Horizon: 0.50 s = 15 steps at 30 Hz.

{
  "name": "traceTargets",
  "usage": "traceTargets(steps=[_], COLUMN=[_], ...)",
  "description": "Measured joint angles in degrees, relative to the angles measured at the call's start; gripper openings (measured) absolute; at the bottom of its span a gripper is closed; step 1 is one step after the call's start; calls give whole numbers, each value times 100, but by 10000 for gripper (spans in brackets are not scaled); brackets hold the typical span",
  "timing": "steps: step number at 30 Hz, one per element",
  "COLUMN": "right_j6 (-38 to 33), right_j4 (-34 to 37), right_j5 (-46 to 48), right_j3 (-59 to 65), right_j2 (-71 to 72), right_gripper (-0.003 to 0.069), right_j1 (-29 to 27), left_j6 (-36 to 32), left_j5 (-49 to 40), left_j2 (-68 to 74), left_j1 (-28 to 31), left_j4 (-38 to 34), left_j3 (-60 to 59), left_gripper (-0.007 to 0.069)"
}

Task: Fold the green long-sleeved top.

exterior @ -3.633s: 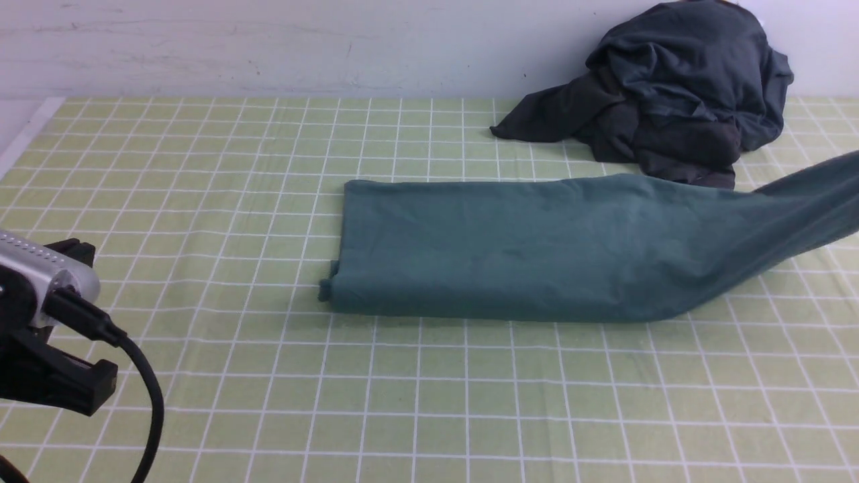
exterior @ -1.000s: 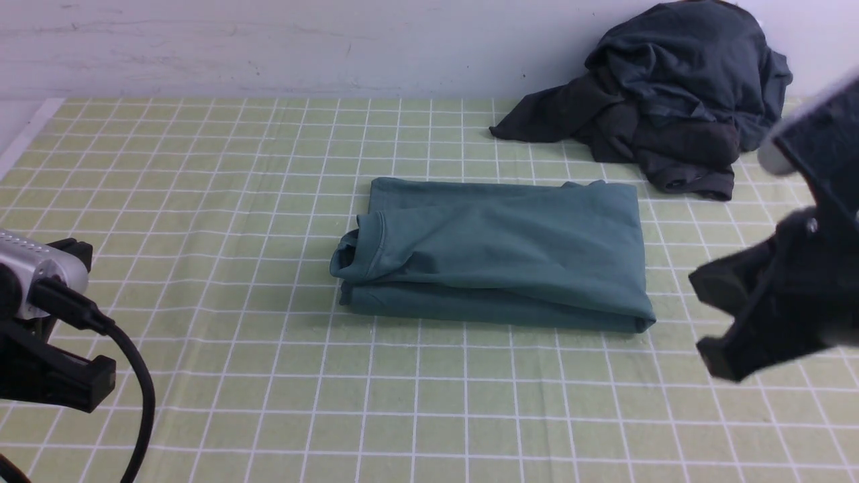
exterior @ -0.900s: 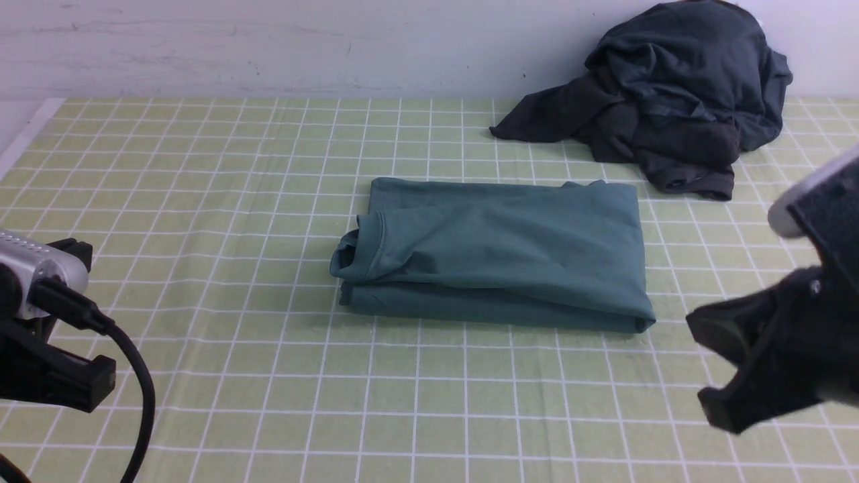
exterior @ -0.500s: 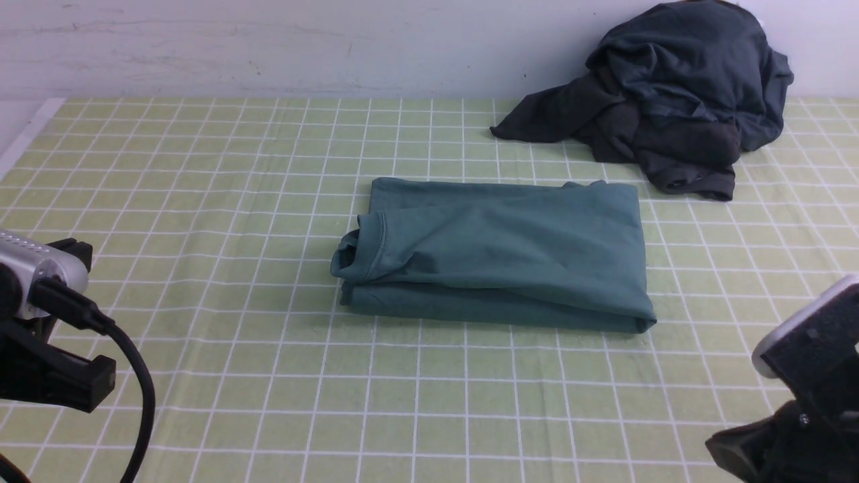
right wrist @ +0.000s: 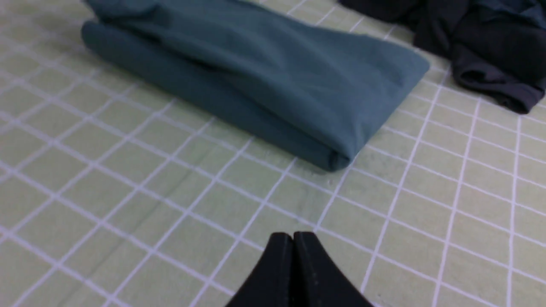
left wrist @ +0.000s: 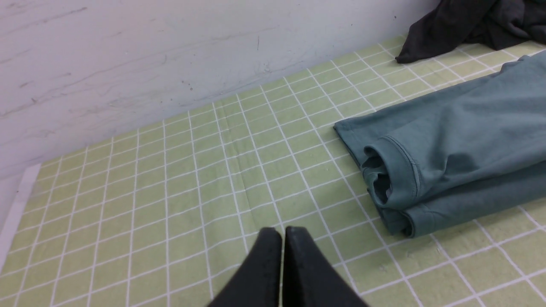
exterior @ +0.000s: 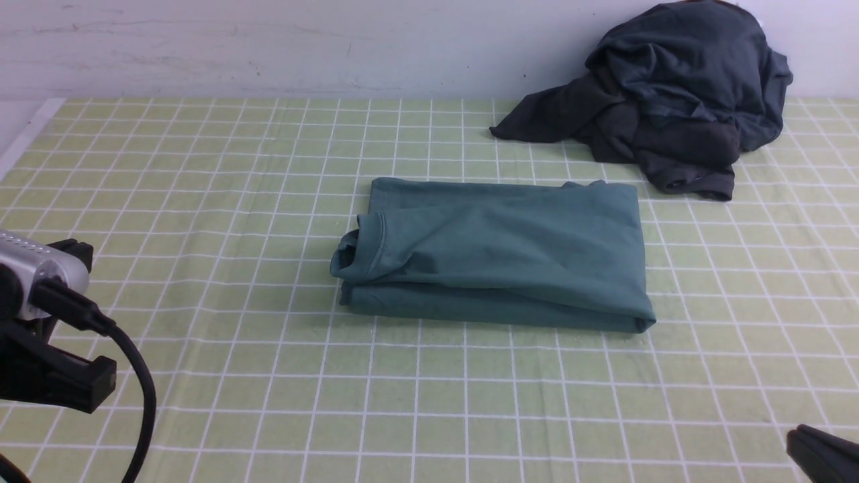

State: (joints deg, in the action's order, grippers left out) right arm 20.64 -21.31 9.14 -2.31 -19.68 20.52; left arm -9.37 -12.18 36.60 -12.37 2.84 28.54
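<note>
Bench centre: the green long-sleeved top (exterior: 496, 251) is laid as a compact folded rectangle on the checked cloth (exterior: 201, 201), well apart from every edge.
Far right corner: a heap of dark garments (exterior: 671, 94) is piled against the wall (exterior: 268, 47), near the top but not touching it.
Fold state: layers are stacked; a cuffed sleeve end (left wrist: 384, 175) is seen poking out on the side toward the left edge; the fold is judged essentially done.
Left gripper (left wrist: 281, 238): held over bare cloth near the left edge, fingers pressed together, nothing held.
Right gripper (right wrist: 293, 241): held low over bare cloth toward the near right corner, tips closed on nothing.
Handling: soft, light, limp cotton is expected; layers would likely slide or sag if lifted from one point.
Grip point: if tidying is wanted, the protruding cuff or the thick folded edge (right wrist: 332, 160) facing the near side would be best pinched, through all layers.
Risk: a single-layer pinch could undo the stack.
</note>
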Motion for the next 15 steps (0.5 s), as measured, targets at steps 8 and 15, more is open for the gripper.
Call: traceTargets(steps=[8,15], right_j6=[-390,-1738], right_j4=[994,2179], right_j5=[175,1104], right_j3=[379,368], right_j2=[1783,2028], right_gripper=[-8,-8], right_j1=[-1210,-1814], left_j6=[0,0], left_j5=[0,-21], left_j2=[0,-2], left_j1=[0,0], left_j4=[0,0], left_j3=[0,0], left_gripper=[-3,-3])
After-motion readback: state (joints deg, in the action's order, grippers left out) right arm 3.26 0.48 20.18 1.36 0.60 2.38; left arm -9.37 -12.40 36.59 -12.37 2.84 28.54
